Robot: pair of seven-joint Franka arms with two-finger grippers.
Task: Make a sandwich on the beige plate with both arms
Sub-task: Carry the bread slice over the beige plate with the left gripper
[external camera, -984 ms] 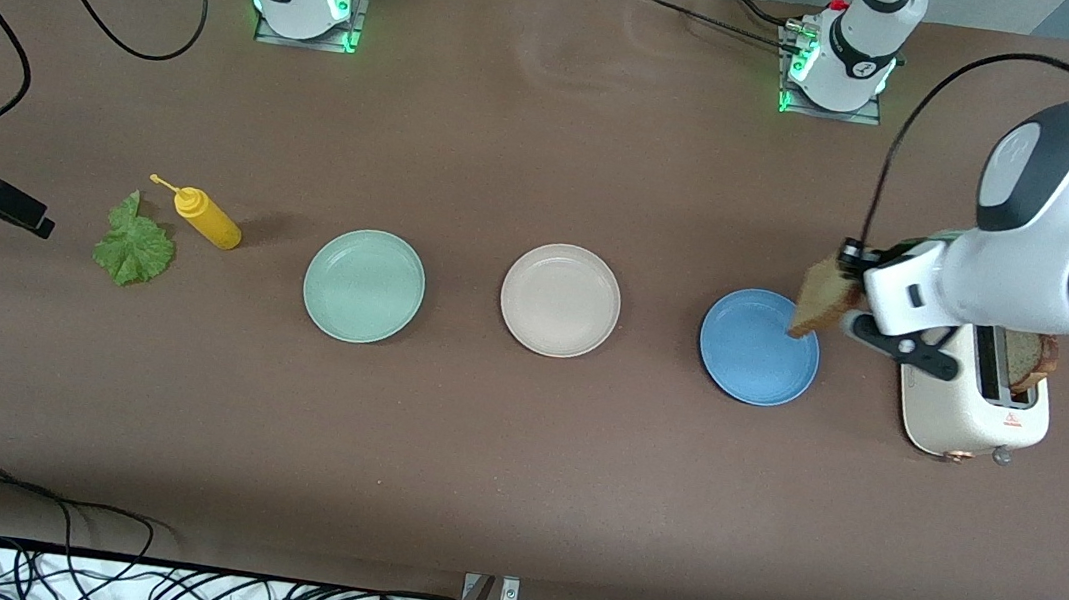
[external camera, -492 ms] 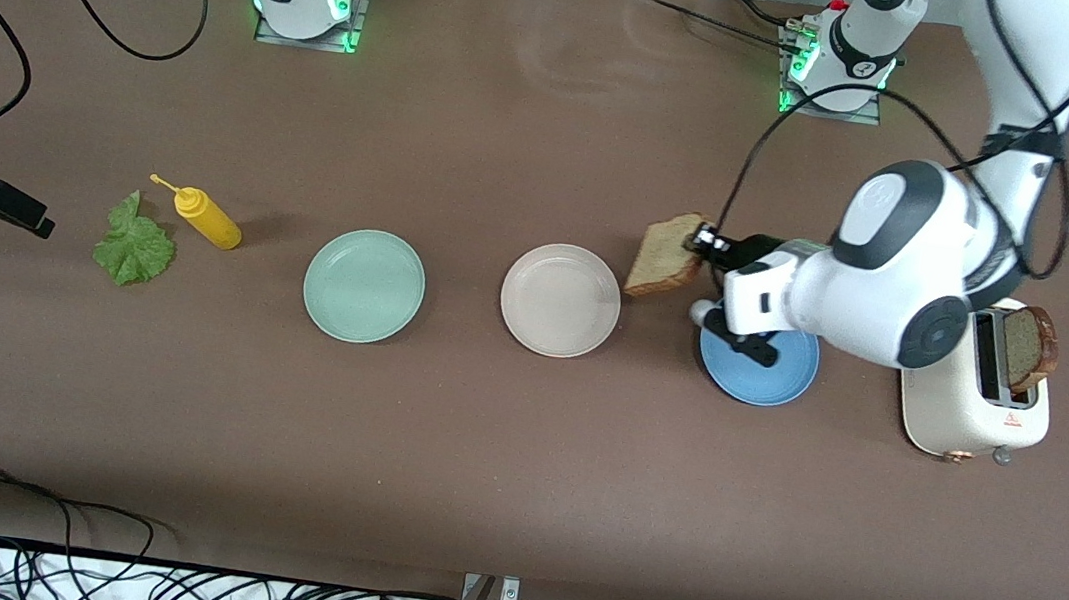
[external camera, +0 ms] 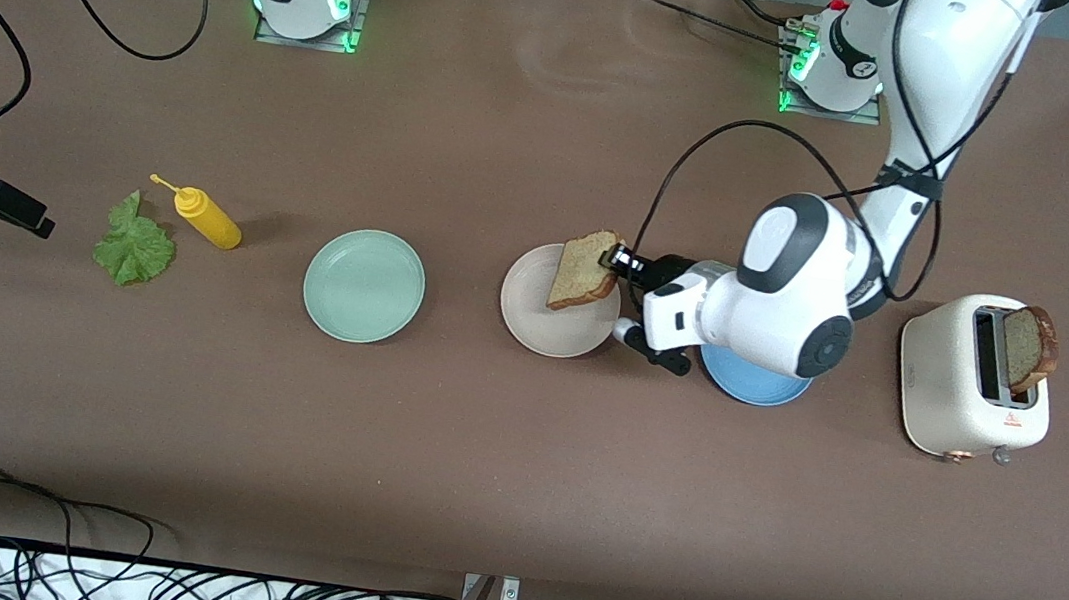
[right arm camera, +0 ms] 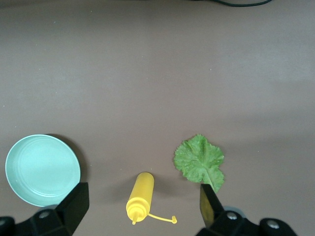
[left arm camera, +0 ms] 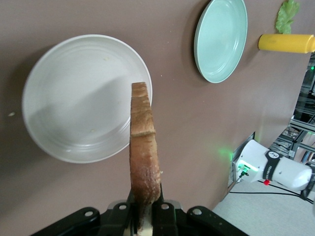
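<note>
one bread slice (external camera: 584,270) in left fingers (external camera: 616,258), seemingly over beige plate (external camera: 532,325)

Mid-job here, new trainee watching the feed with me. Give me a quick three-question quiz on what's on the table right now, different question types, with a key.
1. True or false: the left pincer is shut on a bread slice over the beige plate.
2. Where is the second bread slice? A) on the blue plate B) in the toaster C) on the mint green plate
3. Fill in: the lettuce leaf lies beside the yellow ____ bottle, at the right arm's end, where the right pincer hangs open.

Key: 1 true; 2 B; 3 squeeze
</note>
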